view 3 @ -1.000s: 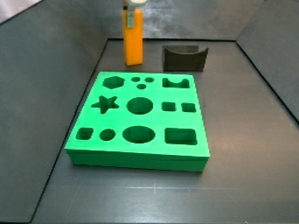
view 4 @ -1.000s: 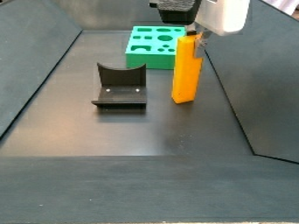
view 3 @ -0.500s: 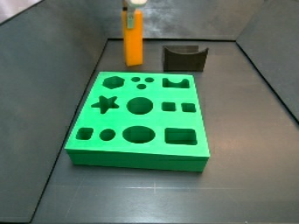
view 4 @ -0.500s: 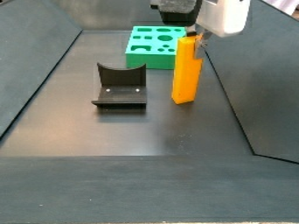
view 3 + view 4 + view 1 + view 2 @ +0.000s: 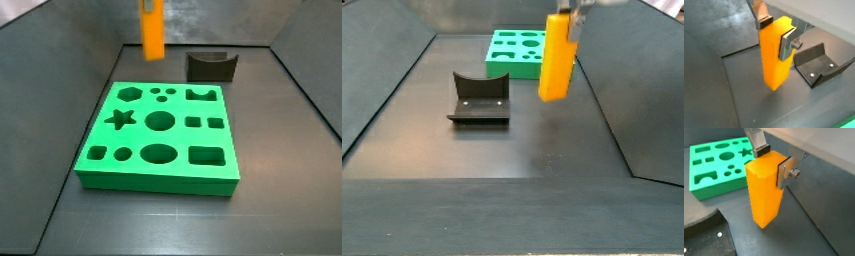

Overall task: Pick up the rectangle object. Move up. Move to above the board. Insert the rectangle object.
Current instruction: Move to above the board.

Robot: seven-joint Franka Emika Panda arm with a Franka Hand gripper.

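Note:
The rectangle object, a tall orange block [image 5: 154, 31], hangs upright above the floor at the back of the bin; it also shows in a side view [image 5: 556, 58]. My gripper [image 5: 775, 31] is shut on its upper end, with the silver fingers [image 5: 785, 170] pressed on opposite faces, as both wrist views show [image 5: 773, 160]. In both side views only the gripper's lowest part shows at the upper edge [image 5: 572, 8]. The green board [image 5: 158, 184] with its cut-out holes lies flat on the floor, nearer the front, apart from the block [image 5: 509, 56].
The dark fixture [image 5: 211, 66] [image 5: 478, 97] stands on the floor beside the block's place, behind the board. It shows close by in both wrist views [image 5: 821, 65]. Grey sloping walls close in the bin on the sides and back.
The orange block has risen off the floor, lifted straight up in my shut gripper. The board and the fixture have not moved.

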